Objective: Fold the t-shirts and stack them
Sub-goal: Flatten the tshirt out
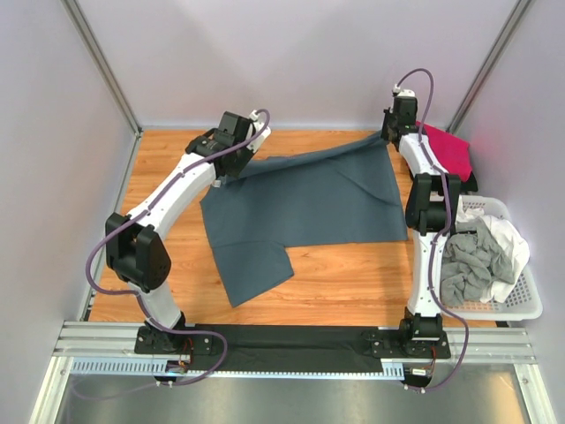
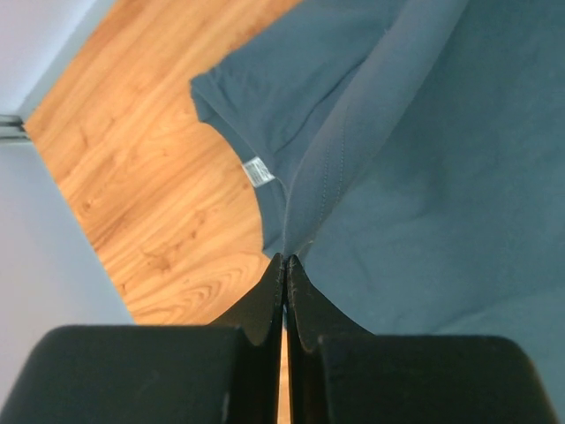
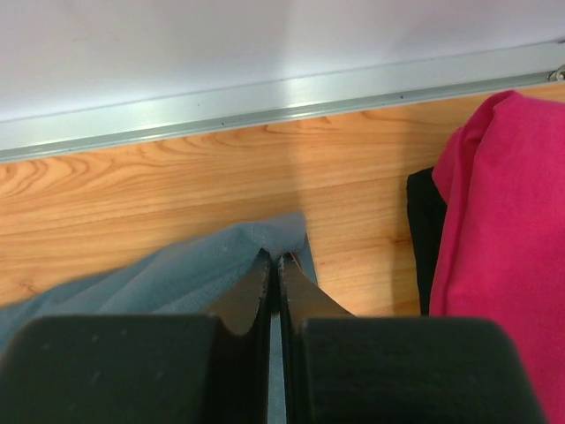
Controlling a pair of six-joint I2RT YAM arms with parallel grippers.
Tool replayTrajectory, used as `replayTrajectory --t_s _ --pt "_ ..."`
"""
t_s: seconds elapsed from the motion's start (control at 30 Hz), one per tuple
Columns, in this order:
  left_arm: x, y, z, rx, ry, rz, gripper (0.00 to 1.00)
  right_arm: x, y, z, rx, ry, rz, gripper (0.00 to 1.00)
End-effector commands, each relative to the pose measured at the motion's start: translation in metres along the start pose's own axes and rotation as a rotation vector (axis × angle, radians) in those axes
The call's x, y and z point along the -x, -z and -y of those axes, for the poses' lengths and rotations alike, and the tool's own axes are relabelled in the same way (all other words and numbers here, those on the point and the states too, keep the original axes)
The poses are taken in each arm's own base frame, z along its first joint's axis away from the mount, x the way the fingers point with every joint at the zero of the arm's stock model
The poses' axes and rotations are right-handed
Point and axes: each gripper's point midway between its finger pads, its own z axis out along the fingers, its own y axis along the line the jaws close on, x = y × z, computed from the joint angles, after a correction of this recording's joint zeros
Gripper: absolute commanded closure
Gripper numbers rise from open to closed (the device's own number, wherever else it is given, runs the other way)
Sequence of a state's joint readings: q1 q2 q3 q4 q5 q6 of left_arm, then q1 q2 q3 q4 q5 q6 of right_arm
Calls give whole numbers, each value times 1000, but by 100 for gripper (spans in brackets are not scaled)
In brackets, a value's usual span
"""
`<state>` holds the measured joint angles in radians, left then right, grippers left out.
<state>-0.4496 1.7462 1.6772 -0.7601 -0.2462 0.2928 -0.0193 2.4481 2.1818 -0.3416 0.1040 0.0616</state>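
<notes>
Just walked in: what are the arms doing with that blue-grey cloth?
The left gripper and right gripper are each shut on the far edge of the large slate blue-grey t-shirt, stretching it between them; the rest lies on the wooden table. A magenta-pink shirt sits on a black one at the far right. A light grey shirt and a white shirt lie crumpled in the white plastic lattice basket.

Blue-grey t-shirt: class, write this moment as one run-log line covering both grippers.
left gripper: shut on blue-grey t-shirt | right gripper: shut on same t-shirt | far edge held up, near part on table
</notes>
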Motion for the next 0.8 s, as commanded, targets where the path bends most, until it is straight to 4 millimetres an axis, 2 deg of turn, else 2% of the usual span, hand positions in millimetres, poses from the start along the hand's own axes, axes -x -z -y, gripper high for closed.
replayTrajectory --t_s 0.0,0.47,0.77 --pt "-8 17 8 -12 -10 -20 100 31 22 8 -22 5 52 100" --pt "-28 1 43 -100 -8 -79 100 -5 16 24 -61 -7 -56 99" --pt "-42 -4 46 -94 -36 -116 100 -33 18 22 -38 -1 -145 99"
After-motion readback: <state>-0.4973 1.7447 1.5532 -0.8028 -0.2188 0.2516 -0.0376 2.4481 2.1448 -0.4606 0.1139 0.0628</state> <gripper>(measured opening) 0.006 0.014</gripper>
